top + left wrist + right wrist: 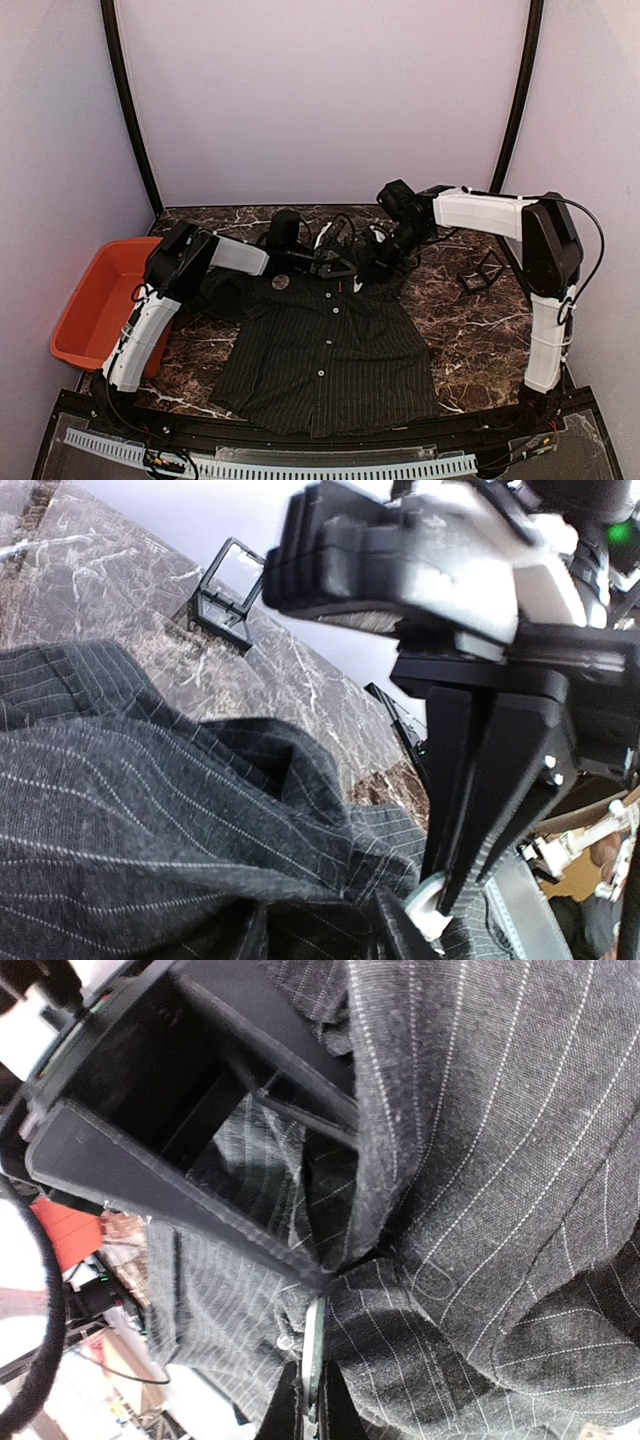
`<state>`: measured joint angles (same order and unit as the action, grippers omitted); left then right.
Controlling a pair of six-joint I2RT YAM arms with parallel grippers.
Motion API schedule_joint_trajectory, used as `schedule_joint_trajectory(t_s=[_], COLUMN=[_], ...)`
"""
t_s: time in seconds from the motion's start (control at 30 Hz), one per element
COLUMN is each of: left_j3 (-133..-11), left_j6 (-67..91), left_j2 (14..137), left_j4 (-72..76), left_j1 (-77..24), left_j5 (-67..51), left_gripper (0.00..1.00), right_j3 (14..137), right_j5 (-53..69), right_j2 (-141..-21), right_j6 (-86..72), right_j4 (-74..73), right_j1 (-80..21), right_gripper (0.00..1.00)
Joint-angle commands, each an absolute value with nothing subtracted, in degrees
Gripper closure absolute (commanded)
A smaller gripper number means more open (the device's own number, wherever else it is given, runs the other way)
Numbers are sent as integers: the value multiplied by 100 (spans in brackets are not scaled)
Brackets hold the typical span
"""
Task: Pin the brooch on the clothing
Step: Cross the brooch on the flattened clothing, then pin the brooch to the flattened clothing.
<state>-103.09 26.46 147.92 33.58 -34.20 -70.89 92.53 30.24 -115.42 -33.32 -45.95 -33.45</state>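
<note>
Both arms converge at the collar end of the garment. Hazards, as I judge them from here: the jaws of the left arm [235, 255] stand part-way open and clamp nothing that I can see. The raised fold is therefore unsupported, and a push from the right could flatten or drag the cloth rather than pierce it. The pin could also catch two layers and fasten front to back. The piece at the right tips could twist in so narrow a pinch. The two heads sit so close together that any sideways correction risks a knock. Position: the dark, nearly black pinstriped short-sleeved shirt [325, 365] lies front up on the dark marbled surface [470, 325], collar toward the far wall, its upper part bunched into folds. The jaws of the right arm [480, 210] are closed, with their tips pressed down into one of these folds. At those tips sits what I read as a small pale round brooch [428, 908]. The right wrist view shows it only edge-on, so I judge it held but cannot confirm the grip. The left jaws lie just beside the right ones, with pinstriped cloth showing in their gap. A small dark round disc with a pale rim [281, 283] rests on the shirt near the collar, beneath the left wrist; I cannot tell what it is.
</note>
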Motion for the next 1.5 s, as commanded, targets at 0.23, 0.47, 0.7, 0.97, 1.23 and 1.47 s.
schedule_joint_trajectory(t_s=[0.23,0.47,0.7,0.97,1.23,1.47], left_j3=[-9723,-9482,-9936,-9716,-9786,-9908], left_j6=[3330,2407,-299,-148,-441,-527], left_j2=[13895,13722,13475,13380,13405,13520], left_j4=[4529,3359,115,518,230,83], left_j1=[-3319,-3314,-3432,-3506,-3621,-3656], left_j5=[-7749,-7480,-6385,-6435,-5677,-5567], left_gripper=[36,27,2,1,1,19], right_j3=[8800,8802,8807,8829,8800,8789], right_j5=[3753,3836,3685,3656,3780,3915], right_j2=[-11123,-11016,-10947,-10957,-10907,-10857], right_j6=[-3596,-3702,-3814,-3847,-3869,-3883], right_j4=[-4031,-4043,-4139,-4179,-4159,-4122], right_j1=[-3038,-2952,-2819,-2798,-2804,-2812], right_gripper=[100,100,100,100,100,100])
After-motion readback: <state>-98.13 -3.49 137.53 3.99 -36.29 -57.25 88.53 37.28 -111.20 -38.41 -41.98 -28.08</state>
